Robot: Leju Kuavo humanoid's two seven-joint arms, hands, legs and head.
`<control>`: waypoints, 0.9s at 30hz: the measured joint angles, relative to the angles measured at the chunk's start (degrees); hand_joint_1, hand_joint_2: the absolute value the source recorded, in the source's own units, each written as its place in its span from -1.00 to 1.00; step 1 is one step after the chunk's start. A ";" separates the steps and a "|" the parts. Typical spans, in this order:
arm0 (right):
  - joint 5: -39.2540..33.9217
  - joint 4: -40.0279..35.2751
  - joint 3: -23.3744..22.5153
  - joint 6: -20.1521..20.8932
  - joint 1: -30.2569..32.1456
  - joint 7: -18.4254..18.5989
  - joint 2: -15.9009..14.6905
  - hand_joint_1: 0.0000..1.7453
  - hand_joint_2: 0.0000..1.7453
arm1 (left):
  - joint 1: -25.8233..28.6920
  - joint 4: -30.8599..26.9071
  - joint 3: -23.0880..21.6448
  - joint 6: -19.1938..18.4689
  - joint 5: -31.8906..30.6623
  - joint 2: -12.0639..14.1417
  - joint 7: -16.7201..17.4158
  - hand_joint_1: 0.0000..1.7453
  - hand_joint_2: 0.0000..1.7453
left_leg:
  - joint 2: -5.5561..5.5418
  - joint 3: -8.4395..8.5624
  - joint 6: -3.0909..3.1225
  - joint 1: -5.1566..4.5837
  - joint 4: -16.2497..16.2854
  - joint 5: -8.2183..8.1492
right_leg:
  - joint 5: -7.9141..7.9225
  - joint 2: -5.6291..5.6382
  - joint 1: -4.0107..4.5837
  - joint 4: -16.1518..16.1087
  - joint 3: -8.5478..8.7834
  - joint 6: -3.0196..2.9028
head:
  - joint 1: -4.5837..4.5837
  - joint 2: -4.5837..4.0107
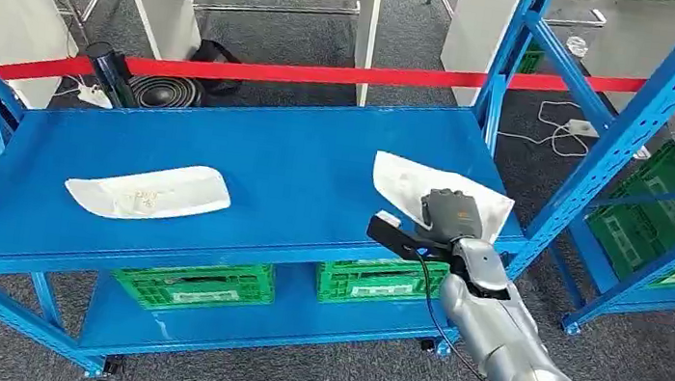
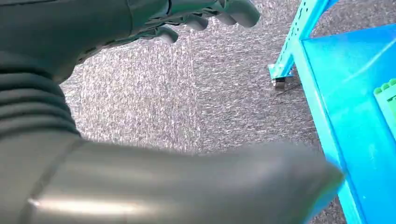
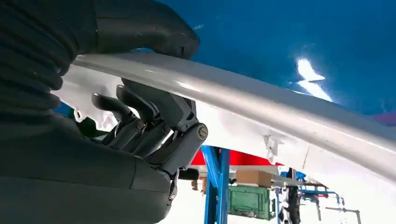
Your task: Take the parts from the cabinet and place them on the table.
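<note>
From the head view I see my right hand (image 1: 448, 216) reaching in from the lower right of the frame onto the top shelf (image 1: 298, 161) of the blue cabinet, where it has hold of a white part (image 1: 403, 181) lying at the shelf's right end, right of the frame's centre. That part is a long, shallow, tray-like moulding; its long axis runs diagonally, from the upper left near the middle of the shelf down to the right toward the shelf's front corner, and my hand covers its lower right portion. The right wrist view gives me what the head view cannot: the thumb (image 3: 140, 28) lies over one face of the part's rim (image 3: 261, 100) and the dark fingers (image 3: 149, 116) are curled up against the other face, so the hand is clamped on the part's edge, with the blue shelf surface just behind it. A second white part (image 1: 151, 193) lies at left of centre on the same shelf, well apart from the first, its long axis close to horizontal in the frame with the right end tipped slightly upward. Green crates (image 1: 196, 285) sit on the lower shelf. In the left wrist view my left hand (image 2: 196, 16) hangs over grey carpet beside a cabinet leg (image 2: 289, 51), open and empty, fingers stretched out.
</note>
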 joint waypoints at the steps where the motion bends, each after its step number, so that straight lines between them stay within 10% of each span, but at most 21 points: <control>1: 0.07 -0.13 0.00 -0.11 0.00 0.02 0.00 1.00 1.00 | 0.00 -0.02 -0.22 0.35 -0.79 0.00 -0.70 -1.00 1.00 | 0.00 0.00 0.00 0.00 0.00 0.00 | -0.01 0.00 0.00 0.00 0.00 0.01 | 0.00 0.00; 27: -0.89 -5.48 -1.77 -4.02 -0.32 -0.07 -0.37 1.00 1.00 | -1.37 -0.17 -2.71 -1.20 -0.14 0.22 -2.02 -1.00 1.00 | 0.00 -0.03 0.04 -0.01 0.00 -0.06 | -0.09 -0.02 -0.01 -0.01 0.00 0.03 | 0.00 0.00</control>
